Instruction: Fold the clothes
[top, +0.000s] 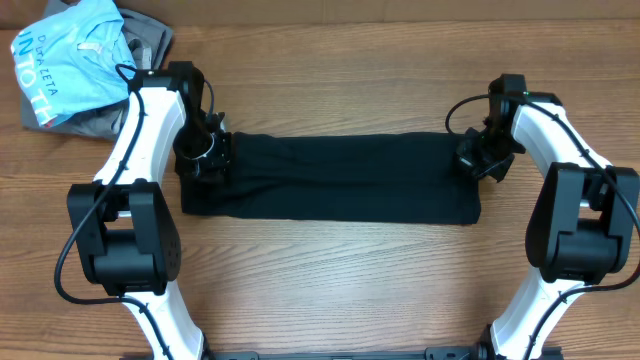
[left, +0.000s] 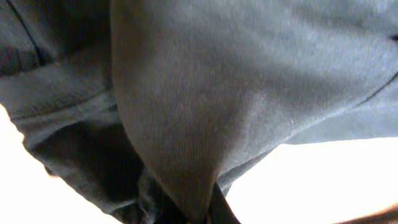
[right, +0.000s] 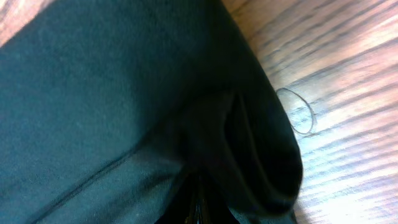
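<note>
The clothes (top: 330, 178) were laid mid-tabletop (top: 330, 290) as a long band. The left tool (top: 205, 155) was clenched on the left end, the right tool (top: 478, 158) on the right. Lengthwise folding appeared done; crosswise folds were judged outstanding.

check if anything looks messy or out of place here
Nothing spilled or damaged. The black garment lies as a tidy band across the table. Only the blue shirt, heaped on grey clothes at the far left corner, looks crumpled.
</note>
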